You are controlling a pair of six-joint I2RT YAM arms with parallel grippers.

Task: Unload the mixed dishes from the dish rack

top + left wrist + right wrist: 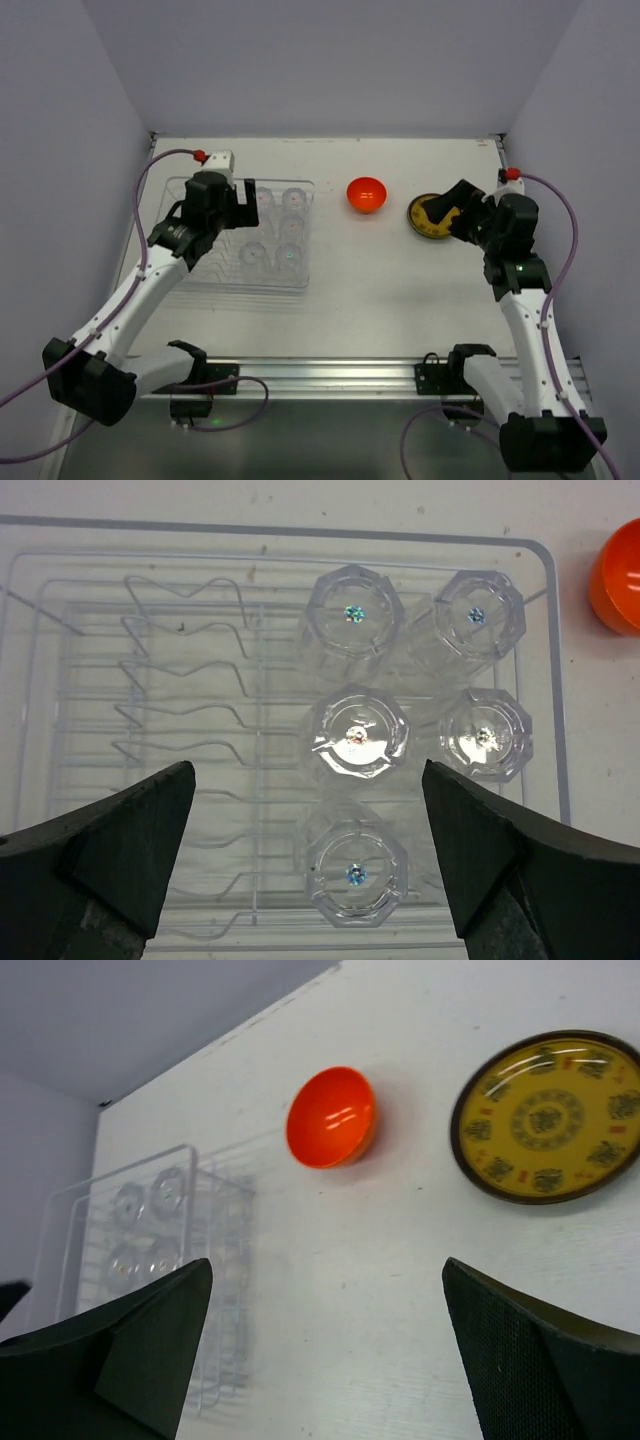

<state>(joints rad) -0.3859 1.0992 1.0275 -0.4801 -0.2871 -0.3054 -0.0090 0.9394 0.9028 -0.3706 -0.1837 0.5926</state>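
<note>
The left gripper [308,800] and right gripper [327,1290] gape; glasses [356,735] in the rack [545,570] look slick, brittle: pinch one's upturned base.

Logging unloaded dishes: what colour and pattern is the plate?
Plate: yellow, dark motifs and rim; right wrist view.

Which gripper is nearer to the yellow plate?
Right. The right gripper hovers open just beside the yellow plate; the left gripper is far across the table, above the dish rack.
</note>
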